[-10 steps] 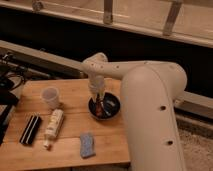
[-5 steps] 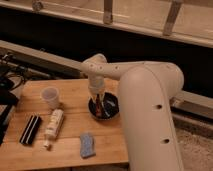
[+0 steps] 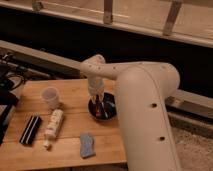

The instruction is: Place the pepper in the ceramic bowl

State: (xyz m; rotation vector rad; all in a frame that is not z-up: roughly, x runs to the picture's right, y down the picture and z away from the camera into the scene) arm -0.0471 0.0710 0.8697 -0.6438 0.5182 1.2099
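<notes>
The black ceramic bowl (image 3: 111, 113) sits on the wooden table, at its right side. My gripper (image 3: 97, 106) hangs straight down from the white arm, right over the left part of the bowl. A small red-orange streak, the pepper (image 3: 98, 113), shows at the gripper's tip against the bowl. I cannot tell whether the pepper is still held or lies in the bowl.
A translucent white cup (image 3: 50, 96) stands at the left of the wooden table (image 3: 75, 95). A white bottle (image 3: 53, 125) and a black oblong object (image 3: 30, 130) lie in front of it. A blue sponge (image 3: 86, 145) lies near the front edge. The arm's large white body (image 3: 150, 115) covers the table's right side.
The gripper stays over the bowl with barely any movement. Nothing else on the table has moved.
</notes>
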